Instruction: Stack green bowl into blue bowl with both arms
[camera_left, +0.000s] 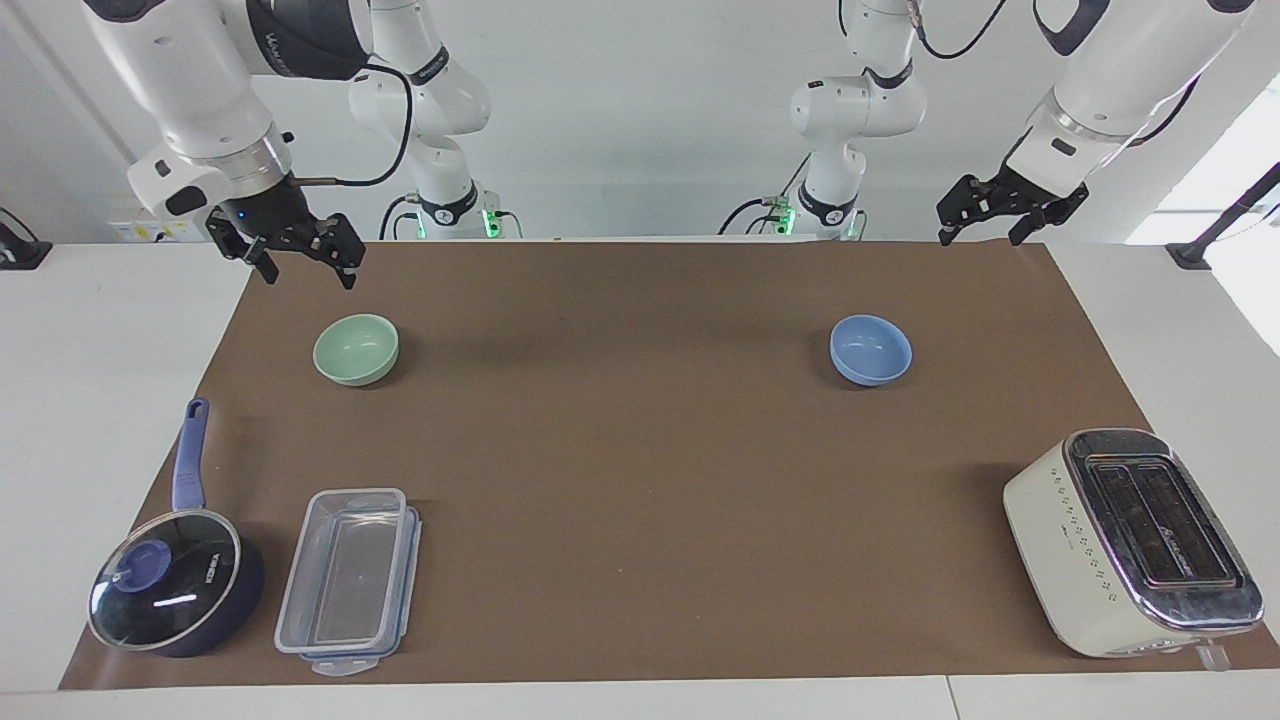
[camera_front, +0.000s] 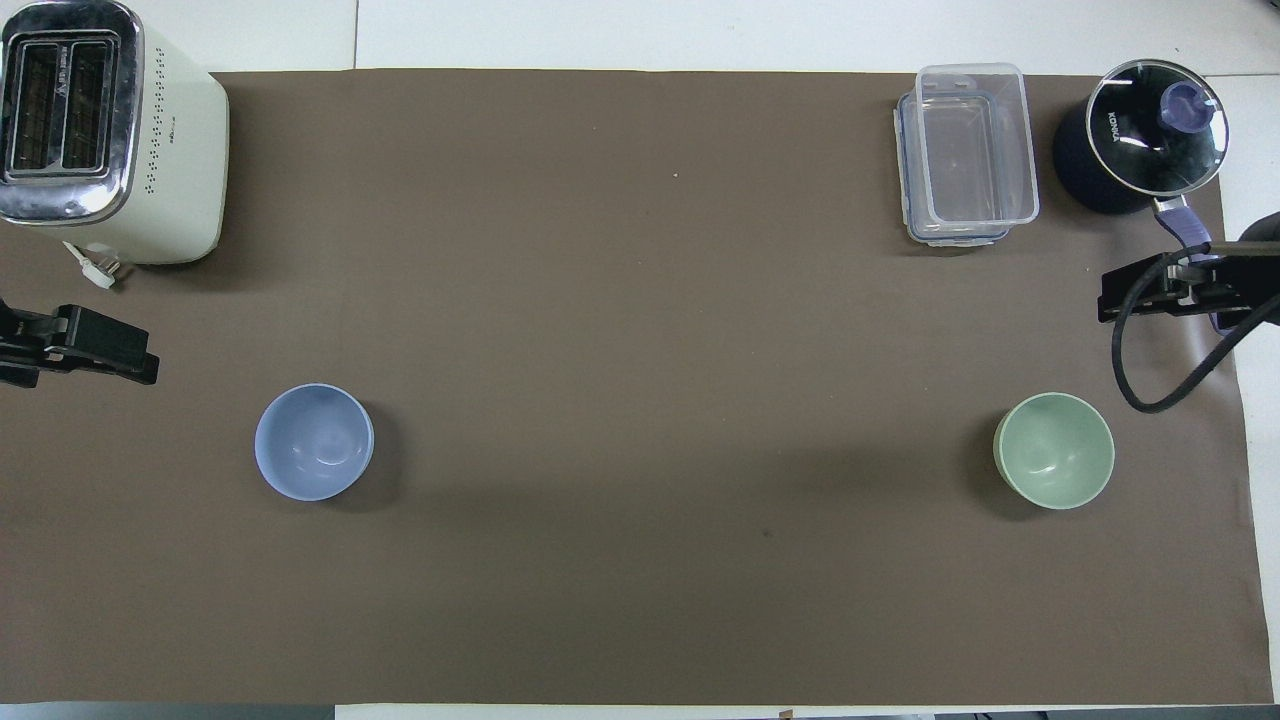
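Note:
The green bowl (camera_left: 356, 349) (camera_front: 1054, 450) stands upright and empty on the brown mat toward the right arm's end. The blue bowl (camera_left: 870, 350) (camera_front: 314, 441) stands upright and empty toward the left arm's end, about as near to the robots as the green bowl. My right gripper (camera_left: 308, 275) (camera_front: 1150, 295) hangs open and empty in the air over the mat's edge, apart from the green bowl. My left gripper (camera_left: 982, 238) (camera_front: 110, 350) hangs open and empty over the mat's edge at its own end, apart from the blue bowl.
A cream toaster (camera_left: 1130, 540) (camera_front: 100, 140) stands farther from the robots than the blue bowl. A dark blue saucepan with a glass lid (camera_left: 175, 590) (camera_front: 1140, 140) and a clear plastic container (camera_left: 345, 580) (camera_front: 968, 155) stand farther out than the green bowl.

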